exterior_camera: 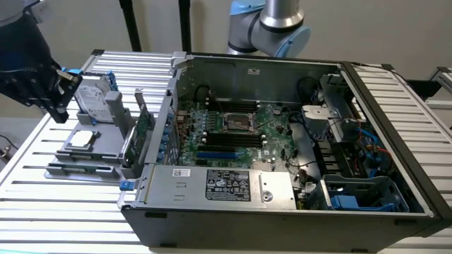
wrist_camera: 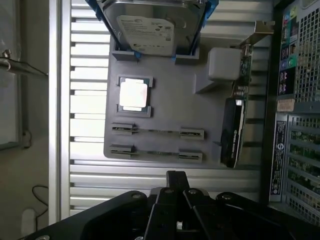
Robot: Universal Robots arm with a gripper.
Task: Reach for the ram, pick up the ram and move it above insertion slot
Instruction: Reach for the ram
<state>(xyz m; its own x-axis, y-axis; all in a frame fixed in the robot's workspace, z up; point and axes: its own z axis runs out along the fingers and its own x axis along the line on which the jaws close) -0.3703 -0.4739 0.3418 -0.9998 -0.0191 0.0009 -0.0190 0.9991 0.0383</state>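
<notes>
The fingers are clenched together and grasp nothing. In the exterior view the fingers hang above the surface, over the edge of the tray where the ram sits, on the exterior view's left. The ram sits on edge in a clip holder along the tray edge farthest from the hard drive; in the exterior view the ram shows as a thin green strip at the tray's near edge. The fingers are well apart from the ram and do not touch it. A second clip holder runs parallel, just beside the first, toward the tray's middle; whether it carries a stick cannot be told. Between that holder and the hard drive lies a square processor chip, flat in its own recess. An expansion card stands upright along the tray edge nearest the computer case. The computer case lies on its side with its panel off on the surface, just beside the tray, with the motherboard exposed inside. The robot arm rises behind the far edge of the case.
</notes>
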